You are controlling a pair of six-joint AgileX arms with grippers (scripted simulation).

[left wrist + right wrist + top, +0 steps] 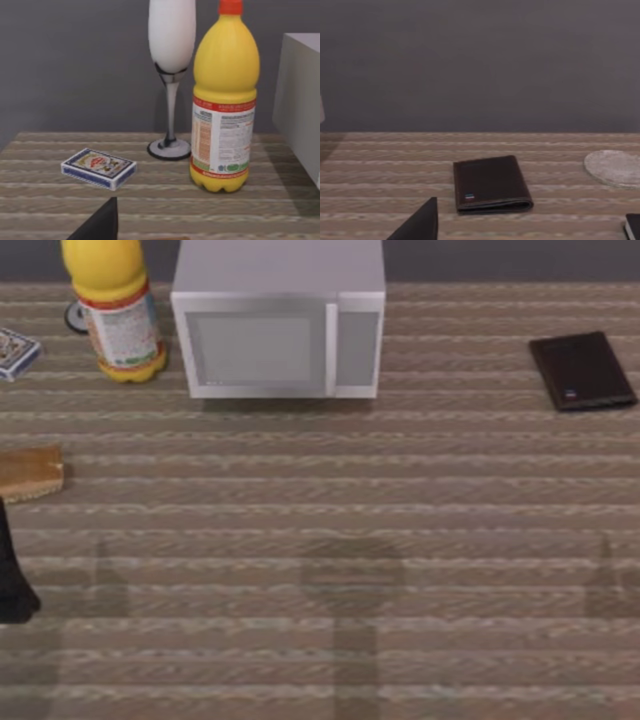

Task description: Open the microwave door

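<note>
Striped wooden table (330, 500), grey wall (480, 60)

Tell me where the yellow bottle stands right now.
In the top view the yellow bottle stands at the table's far left, just left of the microwave; the left wrist view shows a white goblet behind it.

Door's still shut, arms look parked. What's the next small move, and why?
Probably bring the left arm, the only one showing in the top view, at its left edge, toward the microwave door. The door sits flush on the microwave, nothing touches it, and the yellow bottle stands close beside it, so approach from the front.
</note>
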